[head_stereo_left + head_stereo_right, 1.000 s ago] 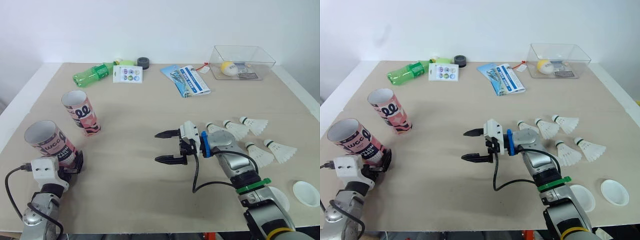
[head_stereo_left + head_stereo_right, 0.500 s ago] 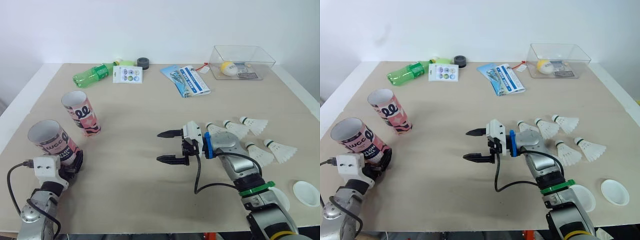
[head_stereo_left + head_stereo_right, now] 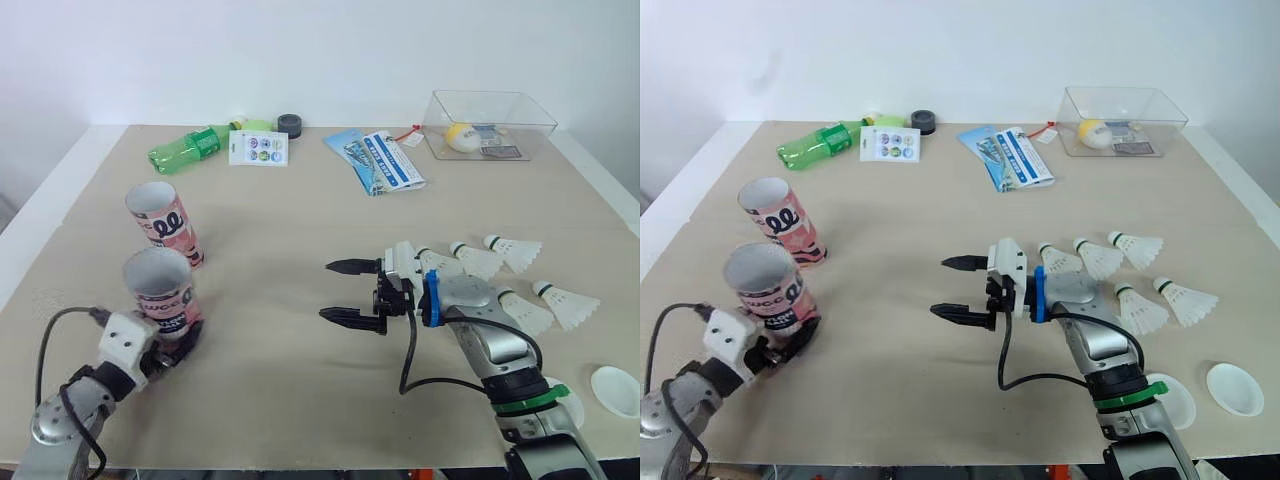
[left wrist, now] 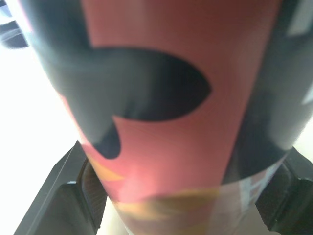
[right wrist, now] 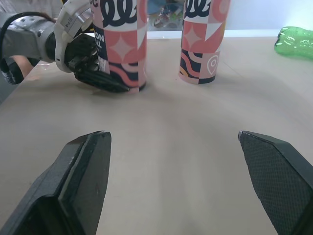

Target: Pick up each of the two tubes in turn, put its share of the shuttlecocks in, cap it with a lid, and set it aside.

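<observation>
Since a second ago, the left gripper [image 3: 175, 342] has carried the nearer tube [image 3: 162, 290] inward from the table's left edge. The right arm has barely shifted.

The left gripper's two black fingers pinch this pink patterned tube low down, near its base. That leaves the open mouth facing up and clear, probably so shuttlecocks can be dropped in. Its base sits at or just above the table [image 3: 300, 200]; which one cannot be told. The second tube [image 3: 163, 222] stands upright just behind it, apart from it and untouched.

The right gripper [image 3: 328, 290] hovers over the middle of the table with its fingers spread wide and nothing between them. It points toward the tubes. Five shuttlecocks [image 3: 478, 260] lie in a loose cluster on the table beside that arm's wrist, none yet picked up. Two white lids [image 3: 614, 388] rest near the front right corner.

The task seems to be at its first step: one tube is held ready, but nothing is loaded or capped.
</observation>
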{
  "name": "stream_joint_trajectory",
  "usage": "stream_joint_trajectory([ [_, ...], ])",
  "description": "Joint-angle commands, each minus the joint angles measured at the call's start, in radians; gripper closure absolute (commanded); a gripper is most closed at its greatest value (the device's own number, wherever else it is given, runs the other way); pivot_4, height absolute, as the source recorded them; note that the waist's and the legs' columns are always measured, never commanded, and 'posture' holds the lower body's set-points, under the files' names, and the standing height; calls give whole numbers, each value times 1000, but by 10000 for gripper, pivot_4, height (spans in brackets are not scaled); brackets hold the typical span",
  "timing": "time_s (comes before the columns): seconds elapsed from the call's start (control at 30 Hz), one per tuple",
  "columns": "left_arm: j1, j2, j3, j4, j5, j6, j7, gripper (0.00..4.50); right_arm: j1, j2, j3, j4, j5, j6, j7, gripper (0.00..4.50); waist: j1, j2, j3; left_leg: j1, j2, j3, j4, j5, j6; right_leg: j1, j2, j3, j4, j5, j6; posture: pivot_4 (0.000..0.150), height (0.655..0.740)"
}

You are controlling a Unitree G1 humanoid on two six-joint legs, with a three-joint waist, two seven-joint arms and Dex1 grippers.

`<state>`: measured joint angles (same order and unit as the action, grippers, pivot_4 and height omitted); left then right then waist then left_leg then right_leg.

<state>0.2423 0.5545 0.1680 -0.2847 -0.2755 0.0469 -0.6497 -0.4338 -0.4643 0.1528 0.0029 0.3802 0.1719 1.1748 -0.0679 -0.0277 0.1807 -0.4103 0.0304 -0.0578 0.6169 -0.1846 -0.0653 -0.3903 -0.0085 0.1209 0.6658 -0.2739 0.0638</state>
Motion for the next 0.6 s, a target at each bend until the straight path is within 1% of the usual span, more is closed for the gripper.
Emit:
stream_joint_trajectory([
  [0.03, -90, 60, -110, 10, -16, 50, -150, 9475, -8, -12, -32, -40, 14, -22, -3, 0, 0, 0, 0, 0, 0, 0, 0, 0, 0, 0, 0, 0, 0, 0, 0, 1500, 7400],
  [0.17, -252, 136, -203, 43, -40, 120, -310, 9475, 14, -25, -42, -64, 14, -25, -15, 0, 0, 0, 0, -1, 0, -1, 0, 0, 0, -1, 1, -1, 0, 1, 2, 1500, 7400],
  [0.3, -412, 181, -290, 96, -48, 181, -458, 9475, 47, -35, -55, -100, 13, -22, -46, 0, -3, 0, 1, -3, 1, -2, -1, -1, 1, -2, 2, -2, 0, 1, 5, 1500, 7400],
  [0.4, -553, 188, -360, 156, -46, 231, -565, 9475, 85, -47, -74, -136, 12, -16, -77, 0, -4, 0, 1, -5, 0, -3, -1, -1, 1, -3, 2, -3, 0, 1, 5, 1500, 7400],
  [0.47, -638, 184, -411, 203, -19, 231, -626, 9475, 116, -57, -91, -164, 12, -11, -100, 0, -3, 0, 1, -7, 0, -4, 0, -1, 1, -4, 2, -3, 0, 1, 5, 1500, 7400],
  [0.6, -760, 166, -495, 269, 40, 217, -702, 9475, 180, -75, -126, -230, 17, 7, -155, 0, -3, 0, 1, -12, 0, -6, 1, -1, 1, -9, 3, -5, 1, 1, 5, 1500, 7400],
])
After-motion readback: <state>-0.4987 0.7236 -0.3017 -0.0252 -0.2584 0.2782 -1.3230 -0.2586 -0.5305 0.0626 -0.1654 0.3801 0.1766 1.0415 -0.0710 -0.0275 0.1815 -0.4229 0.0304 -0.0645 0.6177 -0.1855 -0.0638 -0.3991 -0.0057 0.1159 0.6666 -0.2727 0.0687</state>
